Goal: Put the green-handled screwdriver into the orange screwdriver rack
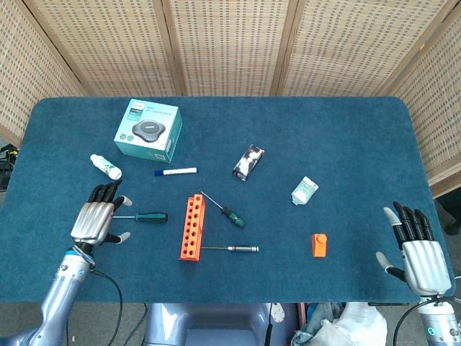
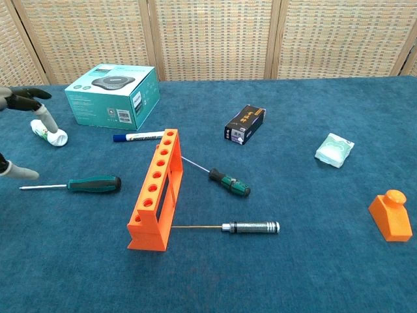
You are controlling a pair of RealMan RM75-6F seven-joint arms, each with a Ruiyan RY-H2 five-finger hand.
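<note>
green-handled screwdriver (image 1: 141,217): flat, left of rack | orange screwdriver rack (image 1: 191,227): upright, holes empty

We see a surface (image 1: 346,137) covered in dark blue cloth. On it lies a teal box (image 1: 148,130) at the far left, with a small white bottle (image 1: 106,166) and a blue-capped marker (image 1: 174,171) nearby. An orange screwdriver rack (image 1: 191,227) stands near the middle. A green-handled screwdriver (image 1: 139,216) lies to its left, a smaller green-handled one (image 1: 225,210) to its right, and a metal-handled driver (image 1: 236,249) at its near end. Further right rest a black packet (image 1: 248,161), a pale green packet (image 1: 304,191) and an orange block (image 1: 320,245).
</note>
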